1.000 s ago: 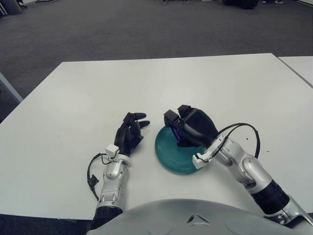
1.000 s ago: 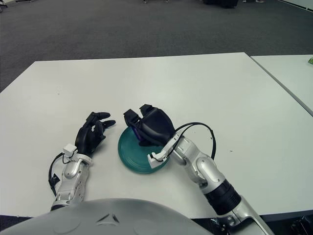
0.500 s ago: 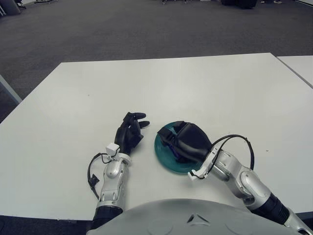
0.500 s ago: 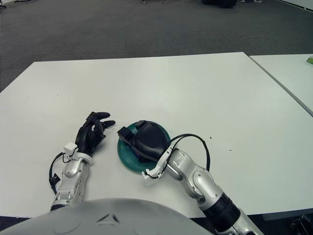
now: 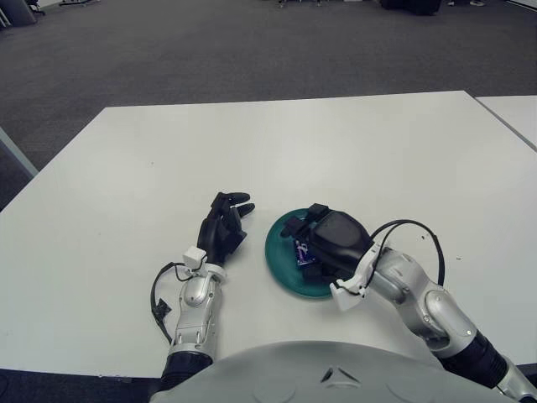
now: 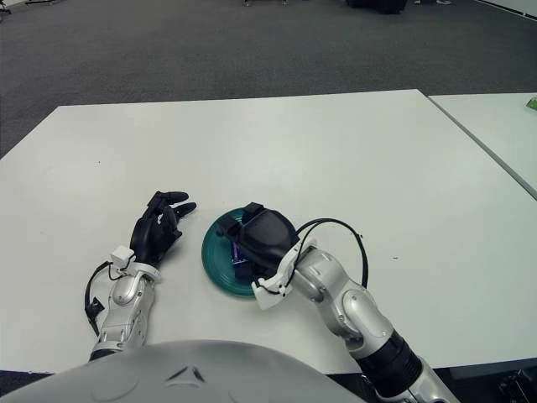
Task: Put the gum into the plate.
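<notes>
With the right robot hand (image 5: 323, 239) over the plate (image 5: 281, 264) and its grip on the gum (image 5: 302, 252) unclear, withdrawing could drag the gum onto the bench (image 5: 377, 151); the left robot hand (image 5: 222, 228) lies relaxed, left of the plate.

The far half of the white table (image 5: 336, 143) lies bare, so a hand could sweep there without meeting anything. Nearer the robot, the teal plate (image 5: 281, 260) is covered by the right hand (image 5: 331, 239) and the gum (image 5: 303, 253) under its fingers, blocking any approach from that side. The left hand (image 5: 222, 228) sits just beside the plate's left edge, leaving only a narrow gap.
</notes>
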You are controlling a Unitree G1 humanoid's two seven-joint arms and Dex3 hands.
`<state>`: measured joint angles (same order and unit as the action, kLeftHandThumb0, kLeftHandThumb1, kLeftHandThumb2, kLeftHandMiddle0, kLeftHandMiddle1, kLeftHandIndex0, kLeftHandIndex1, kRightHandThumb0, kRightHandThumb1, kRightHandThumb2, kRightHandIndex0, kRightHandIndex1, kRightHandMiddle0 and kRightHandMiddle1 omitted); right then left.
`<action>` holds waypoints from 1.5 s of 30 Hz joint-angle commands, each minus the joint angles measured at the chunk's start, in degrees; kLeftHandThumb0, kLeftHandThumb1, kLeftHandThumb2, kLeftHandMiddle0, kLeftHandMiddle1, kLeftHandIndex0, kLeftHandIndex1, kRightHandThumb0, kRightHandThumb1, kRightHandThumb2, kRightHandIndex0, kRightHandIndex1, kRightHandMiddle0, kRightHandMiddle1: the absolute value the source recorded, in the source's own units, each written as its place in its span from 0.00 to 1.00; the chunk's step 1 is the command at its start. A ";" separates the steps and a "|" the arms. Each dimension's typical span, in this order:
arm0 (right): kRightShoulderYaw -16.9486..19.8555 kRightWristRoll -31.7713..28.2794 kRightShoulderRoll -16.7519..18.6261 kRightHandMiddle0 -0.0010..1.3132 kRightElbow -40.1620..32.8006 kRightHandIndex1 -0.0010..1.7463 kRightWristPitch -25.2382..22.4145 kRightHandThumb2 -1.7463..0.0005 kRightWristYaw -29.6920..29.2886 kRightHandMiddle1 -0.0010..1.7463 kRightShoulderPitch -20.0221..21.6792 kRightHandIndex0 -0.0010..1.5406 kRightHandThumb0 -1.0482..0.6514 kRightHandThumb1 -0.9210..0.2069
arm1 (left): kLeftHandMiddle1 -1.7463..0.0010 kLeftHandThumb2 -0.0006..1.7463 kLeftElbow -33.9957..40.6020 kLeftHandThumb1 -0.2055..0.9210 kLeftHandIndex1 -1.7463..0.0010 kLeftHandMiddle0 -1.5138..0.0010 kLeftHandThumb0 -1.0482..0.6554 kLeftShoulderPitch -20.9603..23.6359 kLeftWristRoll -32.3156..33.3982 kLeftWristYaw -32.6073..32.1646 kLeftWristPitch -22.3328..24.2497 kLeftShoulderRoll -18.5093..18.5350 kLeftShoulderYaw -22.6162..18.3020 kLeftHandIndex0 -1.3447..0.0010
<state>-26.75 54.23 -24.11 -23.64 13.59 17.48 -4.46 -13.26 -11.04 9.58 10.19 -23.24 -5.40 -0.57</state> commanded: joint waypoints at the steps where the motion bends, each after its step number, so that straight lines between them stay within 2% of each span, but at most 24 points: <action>1: 1.86 -3.37 2.67 0.00 2.94 0.03 3.11 0.45 -9.97 0.10 -1.63 0.01 0.00 0.00 | 0.67 0.54 -3.19 1.00 0.35 0.79 0.09 -0.46 1.03 1.61 0.22 0.24 -0.16 0.94; 3: 2.61 -5.09 4.68 0.00 4.78 0.03 4.55 0.48 -15.51 0.12 -2.52 0.02 0.00 0.00 | 0.69 0.54 -2.48 1.00 0.36 0.80 0.09 -0.76 0.40 1.37 0.05 0.21 0.26 0.95; 6: 3.11 -7.69 6.91 0.00 6.54 0.02 5.09 0.52 -19.03 0.15 -3.29 0.04 0.00 0.00 | 0.70 0.54 -1.44 1.00 0.36 0.81 0.10 -1.22 -0.63 0.47 0.03 -0.04 0.73 0.96; 8: 3.45 -9.79 8.35 0.00 7.62 0.02 5.22 0.56 -20.55 0.19 -3.73 0.05 0.00 0.00 | 0.70 0.52 -0.58 1.00 0.36 0.80 0.10 -1.55 -1.38 -0.31 0.11 -0.30 1.09 0.95; 12: 4.52 -14.53 11.58 0.00 10.32 0.03 3.30 0.60 -20.88 0.22 -2.97 0.07 0.00 0.00 | 0.67 0.50 0.30 1.00 0.34 0.81 0.10 -2.12 -1.58 -0.79 0.61 -0.97 1.41 0.95; 17: 6.14 -24.09 15.79 0.00 13.59 0.02 2.29 0.58 -20.04 0.17 -2.78 0.09 0.00 0.00 | 0.64 0.49 1.38 1.00 0.34 0.82 0.09 -2.92 -2.21 -1.82 2.22 -1.50 1.97 0.95; 21: 8.12 -31.67 19.50 0.00 15.69 0.02 3.45 0.56 -21.60 0.13 -3.68 0.09 0.00 0.00 | 0.61 0.50 1.63 1.00 0.33 0.82 0.08 -3.24 -3.20 -2.79 1.52 -1.86 2.56 0.94; 26: 11.15 -40.27 24.74 0.00 17.95 0.03 6.48 0.52 -24.50 0.20 -3.94 0.13 0.00 0.00 | 0.59 0.51 1.73 1.00 0.33 0.81 0.07 -3.31 -3.64 -3.12 1.06 -1.80 3.14 0.92; 30: 14.98 -46.11 27.61 0.00 17.34 0.03 5.05 0.51 -25.58 0.26 -3.65 0.16 0.00 0.00 | 0.58 0.52 2.34 1.00 0.33 0.80 0.05 -3.54 -3.12 -2.81 2.01 -1.69 3.62 0.92; 33: 17.24 -49.03 27.85 0.00 16.88 0.04 4.54 0.51 -25.05 0.32 -4.22 0.19 0.01 0.00 | 0.58 0.53 2.99 1.00 0.34 0.80 0.05 -3.98 -2.80 -2.68 2.49 -1.74 3.97 0.93; 36: 21.78 -54.66 25.70 0.00 17.11 0.05 3.83 0.51 -22.49 0.38 -7.29 0.22 0.04 0.00 | 0.58 0.53 3.56 1.00 0.34 0.80 0.04 -4.28 -2.32 -2.50 2.95 -1.77 4.21 0.94; 38: 23.47 -56.77 24.83 0.00 17.07 0.05 3.72 0.51 -21.05 0.41 -8.92 0.24 0.06 0.00 | 0.58 0.53 4.03 1.00 0.34 0.80 0.04 -4.60 -2.09 -2.43 3.17 -1.71 4.39 0.93; 41: 25.82 -58.80 23.49 0.00 17.79 0.06 3.13 0.50 -19.26 0.43 -9.81 0.25 0.07 0.00 | 0.57 0.53 4.73 1.00 0.34 0.79 0.04 -5.08 -1.84 -2.37 3.54 -1.56 4.56 0.93; 45: 30.03 -60.40 20.27 0.00 18.96 0.06 -0.08 0.49 -17.71 0.43 -10.11 0.26 0.09 0.00 | 0.57 0.53 5.84 1.00 0.34 0.80 0.04 -5.92 -1.46 -2.48 4.33 -1.39 4.59 0.93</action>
<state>0.62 -4.55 -2.00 -5.28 15.64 -1.27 -14.99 -7.20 -15.41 7.70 7.71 -20.95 -6.37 3.68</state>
